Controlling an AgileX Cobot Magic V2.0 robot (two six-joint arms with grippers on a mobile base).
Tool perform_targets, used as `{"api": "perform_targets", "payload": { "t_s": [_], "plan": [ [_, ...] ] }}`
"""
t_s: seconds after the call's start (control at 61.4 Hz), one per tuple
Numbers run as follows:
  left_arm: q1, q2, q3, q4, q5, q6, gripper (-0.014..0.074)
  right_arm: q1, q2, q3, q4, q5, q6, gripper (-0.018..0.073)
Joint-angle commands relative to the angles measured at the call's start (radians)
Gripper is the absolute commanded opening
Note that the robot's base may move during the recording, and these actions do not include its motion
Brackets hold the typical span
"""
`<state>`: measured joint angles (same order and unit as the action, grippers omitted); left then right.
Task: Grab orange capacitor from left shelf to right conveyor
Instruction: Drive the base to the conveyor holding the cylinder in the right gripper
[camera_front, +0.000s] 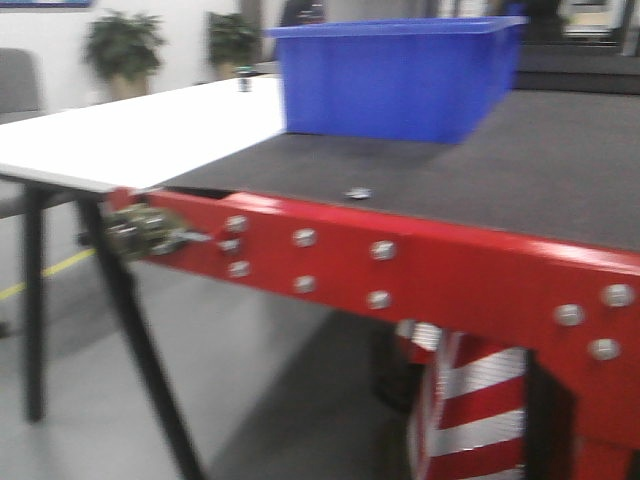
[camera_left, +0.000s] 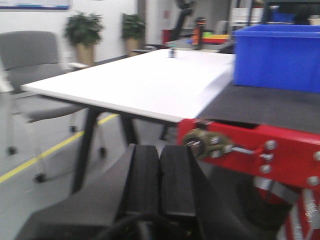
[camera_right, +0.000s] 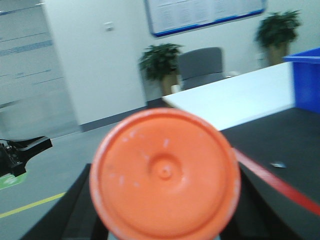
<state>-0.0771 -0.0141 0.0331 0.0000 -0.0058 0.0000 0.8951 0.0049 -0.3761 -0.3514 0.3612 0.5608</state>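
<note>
clamping sides of orange capacitor (camera_right: 165, 172), r gripper (camera_right: 165, 227) is holding it near right conveyor (camera_right: 280, 135) for drop-off; l gripper (camera_left: 160, 180) closed, empty.

End-on orange capacitor (camera_right: 165, 172) near dark, red-framed conveyor (camera_front: 520, 165).

The conveyor (camera_front: 520, 170) belt is dark grey-black with a fine texture. Its edge frame (camera_front: 420, 265) is glossy red, dotted with silver bolts (camera_front: 383, 250). On the belt stands a plain bright blue bin (camera_front: 400, 80). Beside the conveyor, the table (camera_front: 150, 135) has a white top and black legs (camera_front: 145, 350). Under the conveyor's frame, a panel (camera_front: 470, 400) is striped red and white. The orange capacitor (camera_right: 165, 175) shows a bright orange end face flecked with pale specks. The left gripper (camera_left: 160, 150) has black fingers. Left of the conveyor, the floor (camera_left: 30, 200) is grey with a yellow line (camera_left: 50, 152).
</note>
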Motion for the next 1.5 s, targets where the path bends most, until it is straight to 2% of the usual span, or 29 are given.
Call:
{"api": "perform_targets", "payload": {
  "t_s": [0.0,1.482],
  "plan": [
    [-0.006,0.010,-0.008,-0.005,-0.085,0.000,-0.0105,0.001,0.024,-0.028,-0.021,-0.093,-0.009,0.0050],
    [-0.006,0.010,-0.008,-0.005,-0.085,0.000,-0.0105,0.001,0.024,-0.028,-0.021,-0.118,-0.009,0.0050]
  ]
}}
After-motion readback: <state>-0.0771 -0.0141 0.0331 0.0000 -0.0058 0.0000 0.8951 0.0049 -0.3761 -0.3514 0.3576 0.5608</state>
